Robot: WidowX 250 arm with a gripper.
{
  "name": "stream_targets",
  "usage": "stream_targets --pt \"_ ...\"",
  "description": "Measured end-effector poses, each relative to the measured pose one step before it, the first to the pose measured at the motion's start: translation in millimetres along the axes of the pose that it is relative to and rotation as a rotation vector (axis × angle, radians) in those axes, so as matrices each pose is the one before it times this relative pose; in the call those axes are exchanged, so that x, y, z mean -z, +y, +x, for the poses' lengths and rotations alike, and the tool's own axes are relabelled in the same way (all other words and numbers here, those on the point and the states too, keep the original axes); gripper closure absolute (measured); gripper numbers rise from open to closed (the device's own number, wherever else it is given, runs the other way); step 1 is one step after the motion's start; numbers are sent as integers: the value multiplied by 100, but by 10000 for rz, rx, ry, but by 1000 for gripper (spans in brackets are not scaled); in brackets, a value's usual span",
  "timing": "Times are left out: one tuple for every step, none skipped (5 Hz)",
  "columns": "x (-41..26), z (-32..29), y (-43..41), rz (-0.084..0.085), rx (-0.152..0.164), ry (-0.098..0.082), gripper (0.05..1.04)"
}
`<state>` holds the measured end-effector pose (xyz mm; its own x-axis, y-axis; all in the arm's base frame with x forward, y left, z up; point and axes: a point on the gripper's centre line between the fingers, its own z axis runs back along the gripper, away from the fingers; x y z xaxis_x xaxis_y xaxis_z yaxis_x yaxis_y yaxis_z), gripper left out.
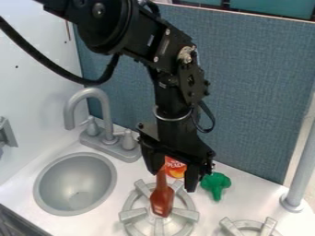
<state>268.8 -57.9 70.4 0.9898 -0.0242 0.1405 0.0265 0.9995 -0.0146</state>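
Observation:
The black gripper (pixel 173 173) hangs over the back of the left stove burner (pixel 134 215), its two fingers apart. A reddish-brown bottle (pixel 162 199) has its broad end over the burner's middle, and its narrow neck runs up into the gap between the fingers. Whether the neck touches either finger, I cannot tell. Just behind the gap is a red and orange object (pixel 176 169) with print on it, partly covered by the gripper and the bottle. A green toy (pixel 216 183) lies on the white counter, right of the right finger.
Left of the burner are a round grey sink (pixel 75 184) and a grey faucet (pixel 105 115) with two handles. A second burner (pixel 249 227) is at the bottom edge. A grey post (pixel 299 173) rises at the right, and a blue-grey panel (pixel 258 92) stands behind the counter.

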Motion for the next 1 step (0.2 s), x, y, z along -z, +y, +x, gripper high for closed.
stream_targets --pt "-1 -32 -36 1 15 15 83"
